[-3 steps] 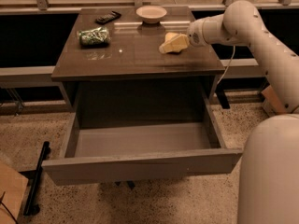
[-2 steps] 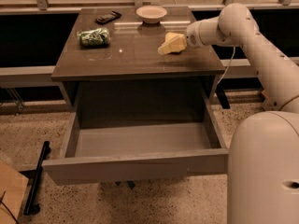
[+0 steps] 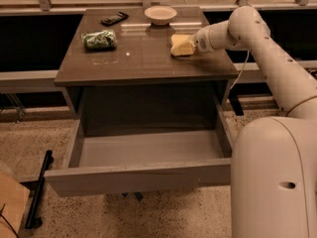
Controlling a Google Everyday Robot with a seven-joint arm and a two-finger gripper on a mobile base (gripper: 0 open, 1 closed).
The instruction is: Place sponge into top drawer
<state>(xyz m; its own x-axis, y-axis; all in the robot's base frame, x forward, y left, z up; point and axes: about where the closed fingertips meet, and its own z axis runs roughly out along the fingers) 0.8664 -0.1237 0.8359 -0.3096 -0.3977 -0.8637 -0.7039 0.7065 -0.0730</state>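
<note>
So the sponge (image 3: 181, 44) is up on the counter (image 3: 143, 61), right side, a bit toward the far edge, nowhere near inside the drawer. Its long axis runs roughly left to right. The right end is butted up against the gripper (image 3: 194, 43) and the left end points across toward the green packet (image 3: 100, 39). It looks a little wedge-shaped from here, and I honestly can't say if it's lying flat or tipped up.

Quick count of what's on top:
- one sponge
- one round beige bowl (image 3: 160, 15) at the far edge, just behind the sponge
- one green crinkly packet on the left
- one flat black remote-looking thing (image 3: 114, 18) at the far left, beside the bowl

Everything's well apart except the sponge and the gripper.

The gripper comes in from the right, low over the counter, on the end of the white arm (image 3: 280, 63), and its tip is touching the sponge. I can't tell whether it's actually clamped on it or just pressed against it.

The top drawer (image 3: 138, 178) is pulled all the way out toward the near side, with its grey floor showing and its plain front panel closest to the camera. There's just the one drawer open. The robot's big white body (image 3: 275, 182) fills the near right corner, right beside the drawer's right end.
</note>
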